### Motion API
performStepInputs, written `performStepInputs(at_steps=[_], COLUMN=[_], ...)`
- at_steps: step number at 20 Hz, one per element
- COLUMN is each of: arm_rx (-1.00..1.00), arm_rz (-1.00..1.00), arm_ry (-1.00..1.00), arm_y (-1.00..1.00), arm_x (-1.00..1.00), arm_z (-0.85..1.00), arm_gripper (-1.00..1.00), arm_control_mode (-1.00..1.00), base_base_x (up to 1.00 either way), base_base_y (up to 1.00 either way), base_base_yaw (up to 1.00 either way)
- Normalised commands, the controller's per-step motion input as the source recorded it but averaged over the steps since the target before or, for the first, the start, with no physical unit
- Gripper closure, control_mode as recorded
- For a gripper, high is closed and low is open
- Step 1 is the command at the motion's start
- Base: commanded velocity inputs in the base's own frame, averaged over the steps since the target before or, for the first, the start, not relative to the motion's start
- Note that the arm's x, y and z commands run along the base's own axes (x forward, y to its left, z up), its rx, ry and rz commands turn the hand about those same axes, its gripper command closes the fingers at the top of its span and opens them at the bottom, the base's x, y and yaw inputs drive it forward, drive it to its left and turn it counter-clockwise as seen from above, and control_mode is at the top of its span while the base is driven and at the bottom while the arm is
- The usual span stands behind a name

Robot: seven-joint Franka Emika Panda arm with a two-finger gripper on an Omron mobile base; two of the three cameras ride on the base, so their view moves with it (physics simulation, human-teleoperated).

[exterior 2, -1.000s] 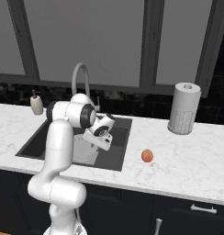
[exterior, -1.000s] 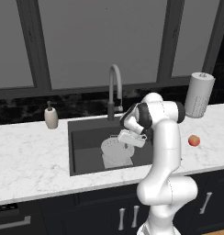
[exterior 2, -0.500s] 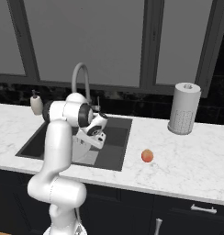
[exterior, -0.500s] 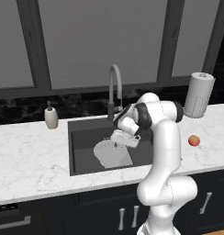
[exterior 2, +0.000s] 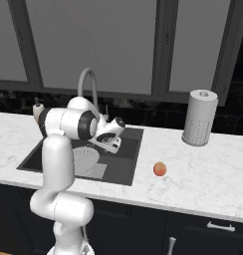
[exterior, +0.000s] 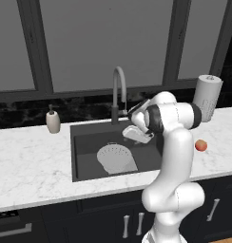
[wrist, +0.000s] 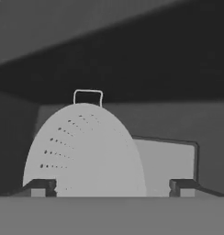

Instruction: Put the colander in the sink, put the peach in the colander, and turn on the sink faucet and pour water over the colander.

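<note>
Starting at the left, the soap dispenser (exterior: 53,122) stood on the white counter (exterior: 32,166), well apart from the work. Next came the sink (exterior: 84,142), and the colander (exterior: 115,158) lay down inside it, partly on the light drain plate (exterior: 132,166). In the hand view the colander (wrist: 84,151) looked tipped, with its small handle (wrist: 88,97) at the far side, so I judged it might not be sitting flat. That could be trouble, because a peach dropped into a leaning bowl could roll out into the sink. The sink faucet (exterior: 118,90) rose behind the sink, and no water ran from it. The tool (exterior: 137,135) hung over the sink just beside the colander, with its jaws spread wide and nothing between them. The arm was close to the faucet, so a careless swing could knock the spout or bump the colander out of place. Farther right, the peach (exterior: 200,145) sat alone on the counter, well apart from the sink. It was small and round, so I judged a poor pinch could send it rolling off the edge. A tall paper towel roll (exterior: 207,97) stood behind the peach, and a wide reach might hit it.
</note>
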Motion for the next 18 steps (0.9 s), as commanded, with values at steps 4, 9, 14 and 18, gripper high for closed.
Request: performStepInputs(at_steps=[4, 9, 14, 18], arm_rx=[0.0, -0.01, -0.06, -0.08], arm_rz=[0.0, -0.05, -0.07, -0.03], arm_ry=[-0.14, -0.11, 0.0, 0.04], arm_y=[-0.31, -0.37, -0.51, -0.48], arm_x=[-0.29, -0.67, -0.69, -0.53], arm_z=[1.0, 0.79, 0.72, 0.86], arm_gripper=[-1.0, -1.0, -1.0, -1.0], arm_control_mode=[-1.0, -1.0, -1.0, -1.0], base_base_x=[0.0, 0.0, 0.0, 0.0], base_base_y=[0.0, 0.0, 0.0, 0.0], base_base_yaw=[0.0, 0.0, 0.0, 0.0])
